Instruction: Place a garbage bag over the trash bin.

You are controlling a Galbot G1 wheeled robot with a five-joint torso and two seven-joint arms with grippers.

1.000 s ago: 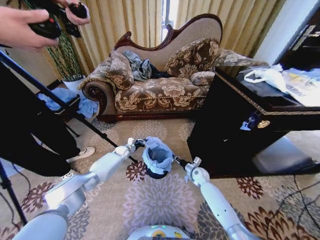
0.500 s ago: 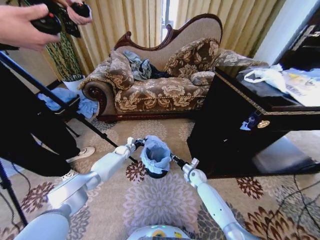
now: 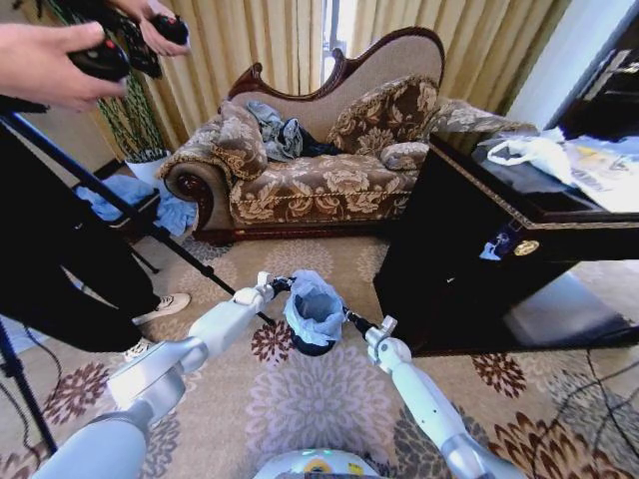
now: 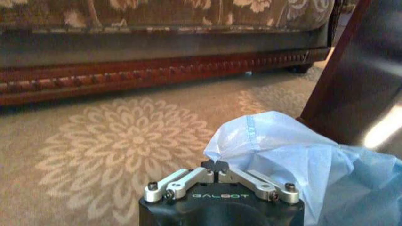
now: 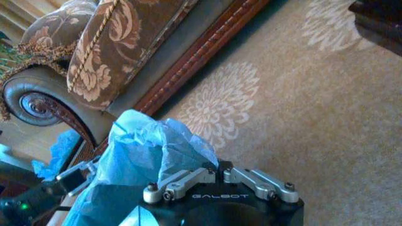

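White arms (image 3: pixel 215 334), black "GALBOT"-marked tool (image 4: pixel 218 165) with silver links.

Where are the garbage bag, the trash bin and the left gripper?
garbage bag (image 3: pixel 313 306): head view, crumpled plastic over the bin's mouth.
trash bin (image 3: pixel 312 348): head view, black lower wall below the bag.
left gripper (image 4: pixel 218 165): left wrist view, tips pinched on the bag's edge.

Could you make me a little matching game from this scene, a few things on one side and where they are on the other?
Things:
1. garbage bag
2. trash bin
3. left gripper
4. right gripper

Places:
A. pinching the bag's edge on the sofa side
B. on the carpet, under the bag
C. pinching the bag's edge on the dark cabinet's side
D. draped over the bin's top

Pairs: 1-D, 2-B, 3-A, 4-C
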